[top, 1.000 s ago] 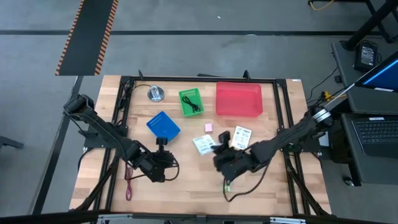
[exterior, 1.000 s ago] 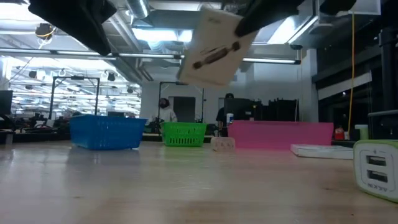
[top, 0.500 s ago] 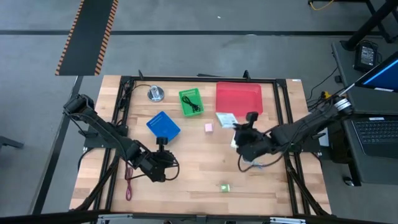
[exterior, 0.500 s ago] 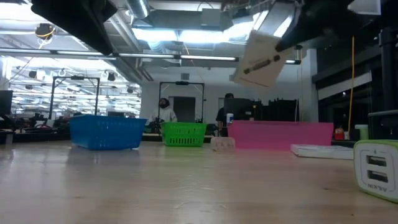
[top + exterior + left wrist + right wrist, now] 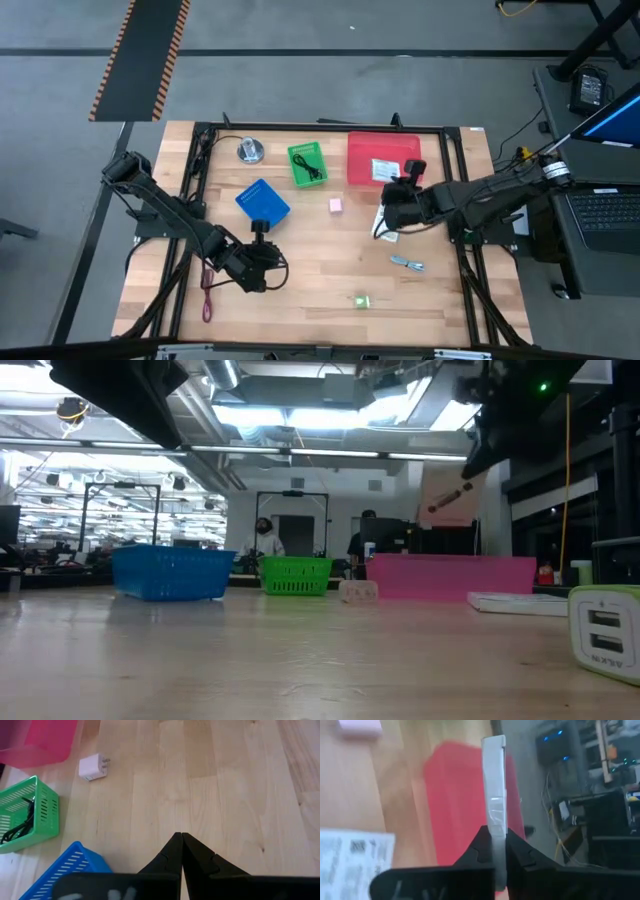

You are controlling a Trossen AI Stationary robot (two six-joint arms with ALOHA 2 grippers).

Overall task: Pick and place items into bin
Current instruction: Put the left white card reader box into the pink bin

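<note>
My right gripper (image 5: pixel 499 851) pinches white packet (image 5: pixel 494 795) edge-on; high view shows it over red bin (image 5: pixel 362 160). Second packet (image 5: pixel 351 855) on table. Packet carried binward since half-second ago. Left gripper (image 5: pixel 181 838) pressed together, idle.
</note>
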